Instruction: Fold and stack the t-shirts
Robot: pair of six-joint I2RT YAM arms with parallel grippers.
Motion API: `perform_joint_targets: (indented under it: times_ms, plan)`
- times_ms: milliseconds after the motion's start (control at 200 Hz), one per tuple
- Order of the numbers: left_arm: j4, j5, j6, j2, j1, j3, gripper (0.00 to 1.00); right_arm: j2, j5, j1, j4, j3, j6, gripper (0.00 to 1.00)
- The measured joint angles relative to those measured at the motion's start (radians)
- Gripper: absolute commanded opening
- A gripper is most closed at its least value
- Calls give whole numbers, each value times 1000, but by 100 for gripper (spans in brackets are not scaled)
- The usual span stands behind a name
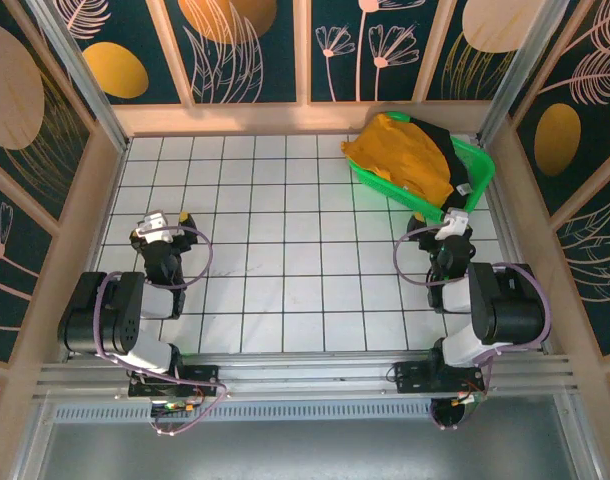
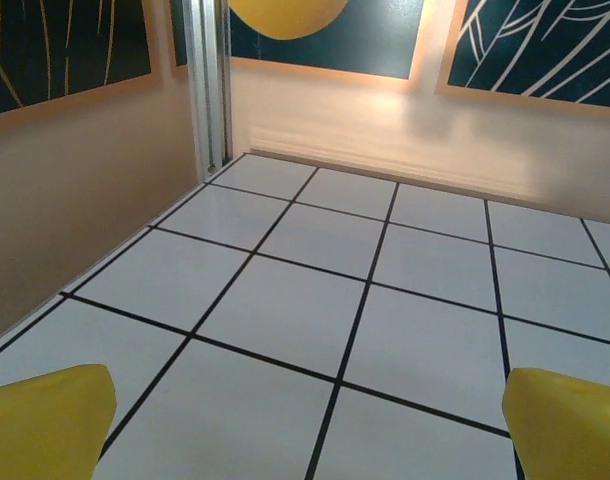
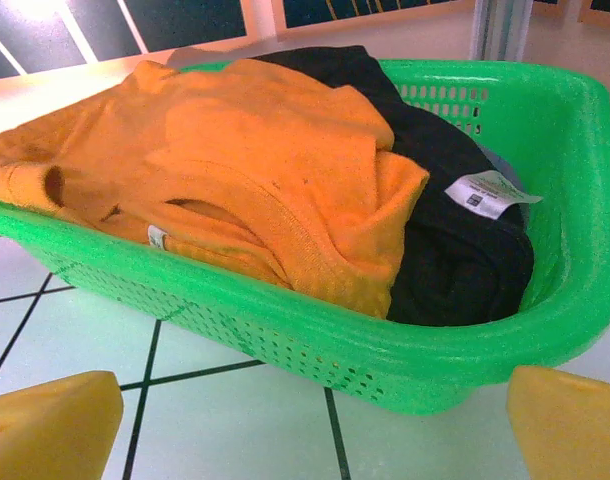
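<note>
Nothing is folded yet: the orange t-shirt (image 3: 235,170) and black t-shirt (image 3: 455,250) lie crumpled together in the green basket (image 3: 545,330), far right. My right claw (image 3: 315,430) hangs wide open and empty just near of it. My left claw (image 2: 305,430), equally open, holds nothing over the tabletop (image 1: 285,250) at left.

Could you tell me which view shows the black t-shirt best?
Right wrist: the black t-shirt lies close up in the green basket, white tag visible. Top external shows it as a small dark strip.

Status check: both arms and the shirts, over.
Left gripper jaws open, empty. Right gripper jaws open, facing basket. Orange shirt, black shirt crumpled inside. Nothing blocking.
</note>
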Motion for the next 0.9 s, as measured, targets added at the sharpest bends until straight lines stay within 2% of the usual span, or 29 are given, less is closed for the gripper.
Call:
perform_joint_targets:
  times_ms: [836,901]
  plan:
    - [0,0,0,0,0,0,99,0,0,0,0,0,0,99]
    - [-1,0,1,-4,0,-1,99,-15,21,6,-40,9,0,99]
